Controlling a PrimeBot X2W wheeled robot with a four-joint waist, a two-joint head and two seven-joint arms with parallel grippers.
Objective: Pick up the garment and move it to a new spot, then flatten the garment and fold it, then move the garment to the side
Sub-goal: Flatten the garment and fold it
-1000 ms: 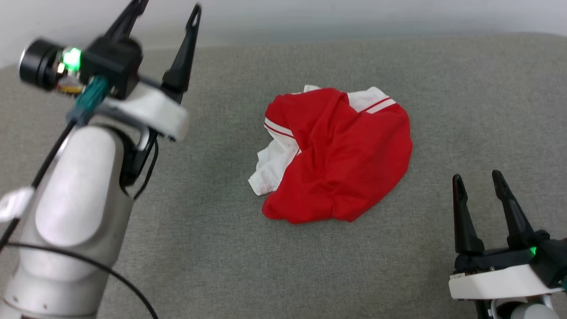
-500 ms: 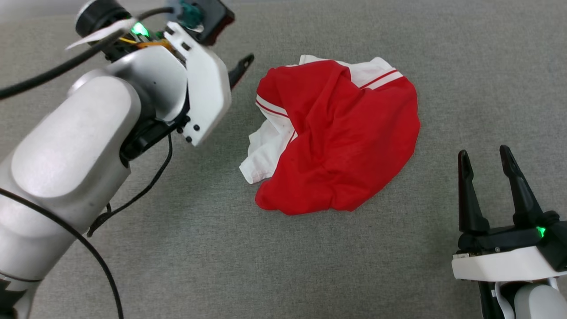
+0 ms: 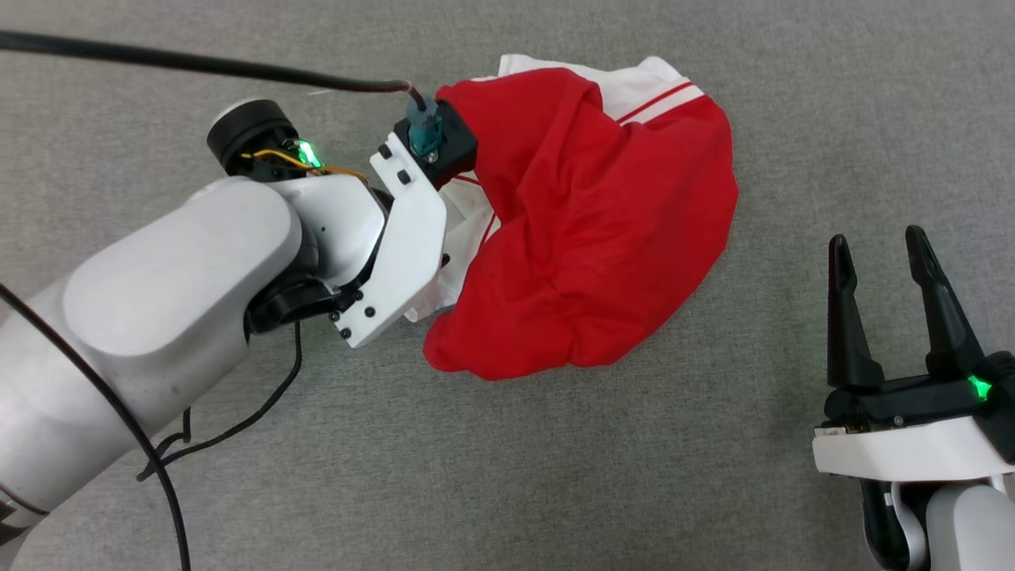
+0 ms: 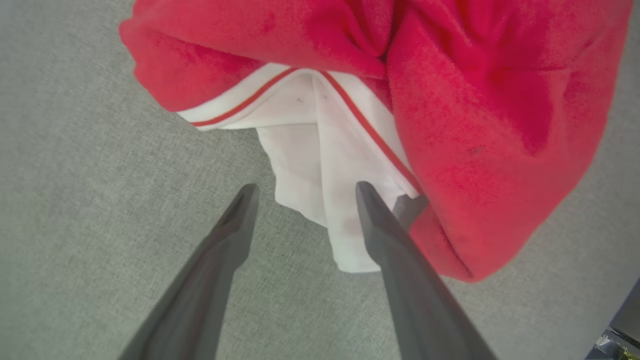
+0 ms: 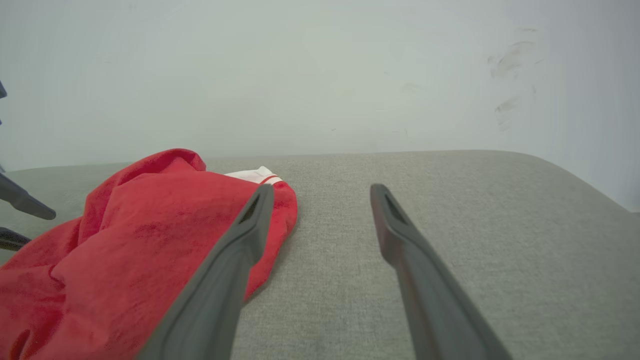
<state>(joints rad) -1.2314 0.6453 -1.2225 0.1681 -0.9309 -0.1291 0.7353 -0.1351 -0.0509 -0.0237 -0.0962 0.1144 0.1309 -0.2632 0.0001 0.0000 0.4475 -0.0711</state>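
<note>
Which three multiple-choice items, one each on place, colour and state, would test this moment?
1. Where is the left gripper?
A. At the garment's white sleeve
B. Far from the garment
C. Under the garment
2. What colour is most of the garment?
A. Blue
B. Red
C. Green
3. How is the right gripper?
A. Shut on the garment
B. Open and empty
C. Shut and empty
Answers: 1 A, its fingers flank the sleeve in the left wrist view; 2 B, red cloth with white sleeves; 3 B, its jaws stand apart over the bare grey surface, beside the garment.
</note>
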